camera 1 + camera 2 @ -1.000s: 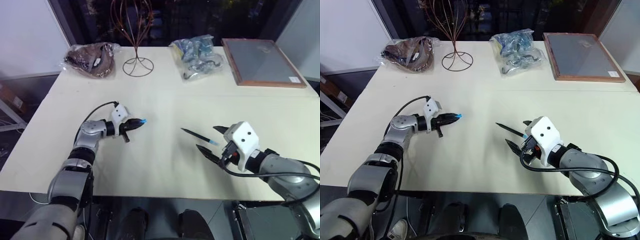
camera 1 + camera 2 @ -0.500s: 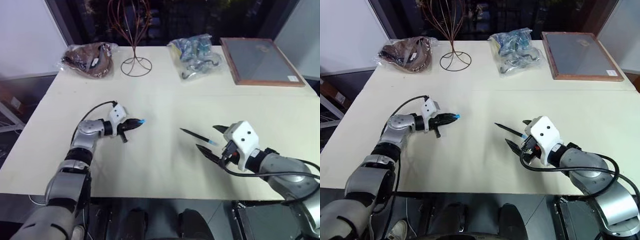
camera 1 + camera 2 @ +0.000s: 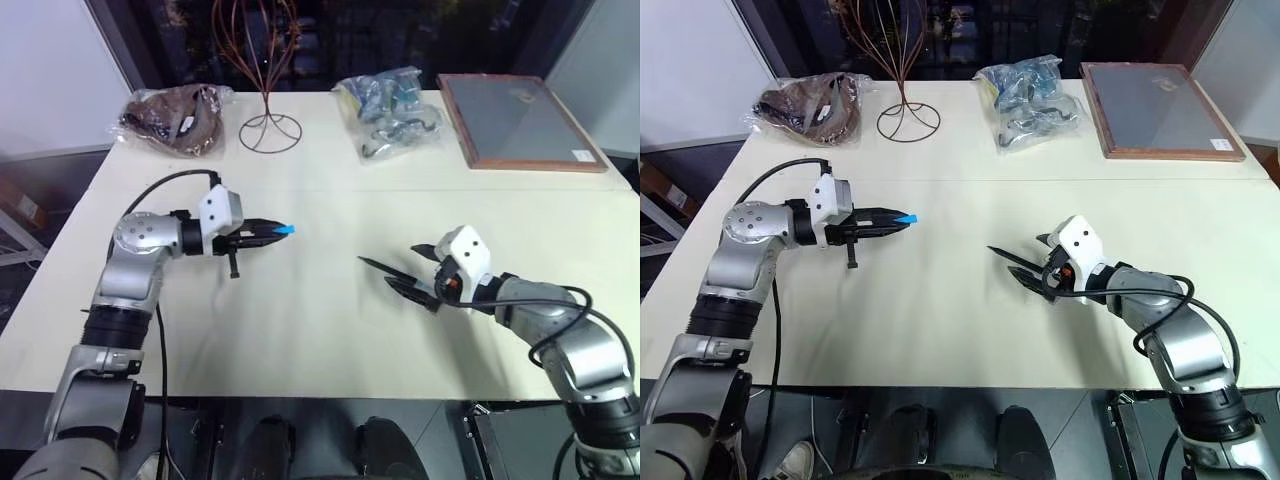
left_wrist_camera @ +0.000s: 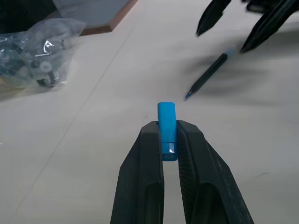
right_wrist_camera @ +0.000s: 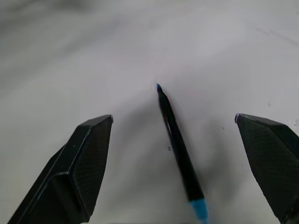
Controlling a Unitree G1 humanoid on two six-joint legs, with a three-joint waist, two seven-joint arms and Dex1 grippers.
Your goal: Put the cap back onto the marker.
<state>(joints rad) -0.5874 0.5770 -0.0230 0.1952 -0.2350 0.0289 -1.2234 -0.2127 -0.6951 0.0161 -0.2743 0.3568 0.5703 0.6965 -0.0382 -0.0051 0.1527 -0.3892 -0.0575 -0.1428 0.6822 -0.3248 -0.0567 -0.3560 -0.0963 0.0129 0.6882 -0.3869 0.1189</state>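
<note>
While the single cap [image 4: 167, 130] is clamped between the left gripper [image 3: 262, 232] jaws, the one marker [image 5: 180, 151] is seen lying on the table [image 3: 330, 330] between the wide-spread right gripper [image 3: 418, 272] jaws. Nothing is seen between the two; beyond, two plastic bags [image 3: 395, 112], one wire stand [image 3: 268, 125] and one framed board [image 3: 520, 122] are counted.

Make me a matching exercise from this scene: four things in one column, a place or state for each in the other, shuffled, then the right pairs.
Things:
1. cap
2. marker
3. wooden-framed board
4. wire stand

Places or states:
A. lying on the table between the open fingers of the right gripper
B. at the table's far right corner
C. pinched in the shut left gripper, above the table
D. standing at the far edge, between two plastic bags

Pairs: 1-C, 2-A, 3-B, 4-D
</note>
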